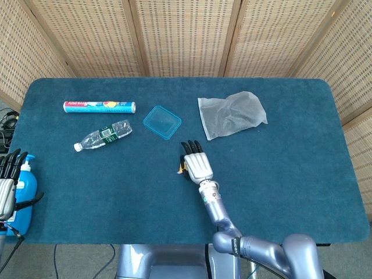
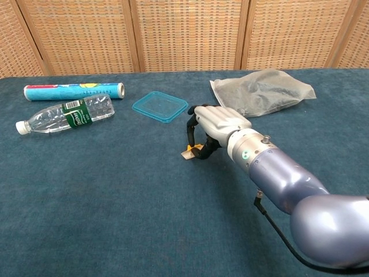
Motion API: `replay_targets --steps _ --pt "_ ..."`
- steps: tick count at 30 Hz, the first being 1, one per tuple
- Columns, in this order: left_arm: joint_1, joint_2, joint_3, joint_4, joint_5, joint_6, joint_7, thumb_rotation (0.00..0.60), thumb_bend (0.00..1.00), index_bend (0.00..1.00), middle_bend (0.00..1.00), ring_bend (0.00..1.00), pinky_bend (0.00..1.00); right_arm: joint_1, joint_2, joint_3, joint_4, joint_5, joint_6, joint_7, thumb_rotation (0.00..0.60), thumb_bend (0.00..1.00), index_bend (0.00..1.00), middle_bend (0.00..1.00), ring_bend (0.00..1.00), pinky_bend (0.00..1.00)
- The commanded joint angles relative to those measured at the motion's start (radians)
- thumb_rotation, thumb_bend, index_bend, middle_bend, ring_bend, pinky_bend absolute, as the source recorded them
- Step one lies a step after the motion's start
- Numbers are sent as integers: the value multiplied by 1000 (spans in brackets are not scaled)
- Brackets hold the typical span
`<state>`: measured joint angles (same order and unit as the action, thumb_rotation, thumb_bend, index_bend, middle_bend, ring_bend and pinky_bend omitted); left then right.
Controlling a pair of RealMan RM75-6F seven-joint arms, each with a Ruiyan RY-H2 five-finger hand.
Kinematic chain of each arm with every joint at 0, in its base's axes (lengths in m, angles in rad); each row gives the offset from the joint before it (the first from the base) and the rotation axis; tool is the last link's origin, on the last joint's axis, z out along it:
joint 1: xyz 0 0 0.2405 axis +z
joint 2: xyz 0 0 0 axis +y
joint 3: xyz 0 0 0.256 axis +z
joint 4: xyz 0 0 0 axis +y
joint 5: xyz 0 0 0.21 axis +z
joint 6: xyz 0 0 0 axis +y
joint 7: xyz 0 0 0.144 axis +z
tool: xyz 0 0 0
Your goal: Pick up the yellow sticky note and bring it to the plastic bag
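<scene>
The yellow sticky note (image 2: 190,152) lies mid-table, tilted, with its pale underside showing. My right hand (image 2: 216,124) is over it, fingers curled down and thumb beneath, pinching the note at its right edge. From above, only a sliver of the note (image 1: 181,169) shows left of the right hand (image 1: 196,164). The crumpled clear plastic bag (image 1: 231,114) lies flat behind and to the right of that hand, apart from it; it appears again as the bag (image 2: 262,91). My left hand (image 1: 6,186) hangs off the table's left edge with fingers spread, holding nothing.
A teal square lid (image 1: 162,122) lies just behind the right hand. A clear water bottle (image 1: 103,136) and a printed tube (image 1: 99,107) lie at the back left. A blue bottle (image 1: 26,192) stands beside the left hand. Wicker screens stand behind the table.
</scene>
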<state>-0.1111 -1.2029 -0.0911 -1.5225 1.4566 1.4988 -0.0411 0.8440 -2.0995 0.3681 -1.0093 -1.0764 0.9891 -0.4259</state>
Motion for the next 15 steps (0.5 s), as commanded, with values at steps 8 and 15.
replay_targets --steps 8,15 --pt "-1 0 -5 5 -9 -2 -7 600 174 0 0 0 0 36 0 30 27 12 -15 -3 600 552 707 179 0 0" --pt "-4 0 -8 13 -20 -13 -16 600 174 0 0 0 0 87 0 66 82 29 -41 -17 600 553 709 181 0 0"
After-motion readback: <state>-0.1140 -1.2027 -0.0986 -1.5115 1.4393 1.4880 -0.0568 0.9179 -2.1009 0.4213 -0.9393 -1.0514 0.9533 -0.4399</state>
